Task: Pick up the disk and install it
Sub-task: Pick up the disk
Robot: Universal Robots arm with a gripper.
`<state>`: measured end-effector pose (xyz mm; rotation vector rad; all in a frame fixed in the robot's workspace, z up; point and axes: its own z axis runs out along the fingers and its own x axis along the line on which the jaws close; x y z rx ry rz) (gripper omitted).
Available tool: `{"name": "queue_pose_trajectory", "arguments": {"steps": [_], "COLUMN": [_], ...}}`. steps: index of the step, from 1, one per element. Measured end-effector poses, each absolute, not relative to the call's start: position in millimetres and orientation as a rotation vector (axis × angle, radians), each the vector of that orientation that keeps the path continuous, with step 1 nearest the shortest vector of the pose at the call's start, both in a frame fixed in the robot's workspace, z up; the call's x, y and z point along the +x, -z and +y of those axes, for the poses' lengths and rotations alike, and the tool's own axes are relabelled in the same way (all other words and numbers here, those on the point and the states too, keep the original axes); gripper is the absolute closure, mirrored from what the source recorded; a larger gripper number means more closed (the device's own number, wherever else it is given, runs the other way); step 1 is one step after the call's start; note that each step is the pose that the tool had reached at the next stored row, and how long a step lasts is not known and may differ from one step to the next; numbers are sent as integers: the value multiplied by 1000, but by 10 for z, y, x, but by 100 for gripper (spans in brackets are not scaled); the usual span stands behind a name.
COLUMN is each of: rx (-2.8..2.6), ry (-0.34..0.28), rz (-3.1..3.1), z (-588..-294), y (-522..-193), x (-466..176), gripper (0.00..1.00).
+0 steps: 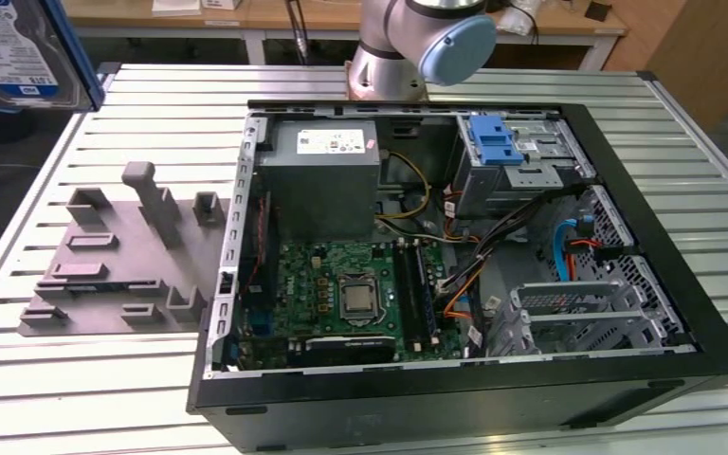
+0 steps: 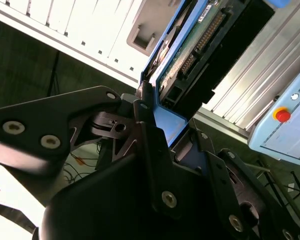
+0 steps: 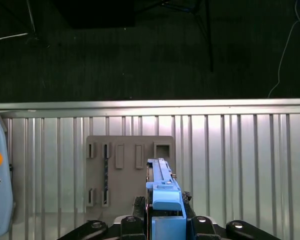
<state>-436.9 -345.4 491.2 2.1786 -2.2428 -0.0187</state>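
Where the claw point(image 3: 162, 221) clamps it, the disk point(image 3: 163, 189) hangs above the grey holder point(image 3: 127, 185) near the surface's point(image 3: 240, 160) edge; open computer case point(image 1: 465, 403) alongside.

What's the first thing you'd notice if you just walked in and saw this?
The big black computer case lies open on the slatted table, its green circuit board showing in the middle of the exterior view. Then comes the disk in its blue frame, raised at the exterior view's upper left and clamped in the robot's fingers in the second wrist view.
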Motion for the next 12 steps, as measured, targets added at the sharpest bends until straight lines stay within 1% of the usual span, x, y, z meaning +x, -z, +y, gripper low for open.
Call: {"name": "queue_pose_trajectory", "arguments": {"steps": [6,12], "rx": [2179,2179], "ry": [19,19], "rz": [-2243,-2243], "z": [-3581,-3581], "y": [-4912,-4911], "x": [-4369,-4369], "gripper": [64,64]}}
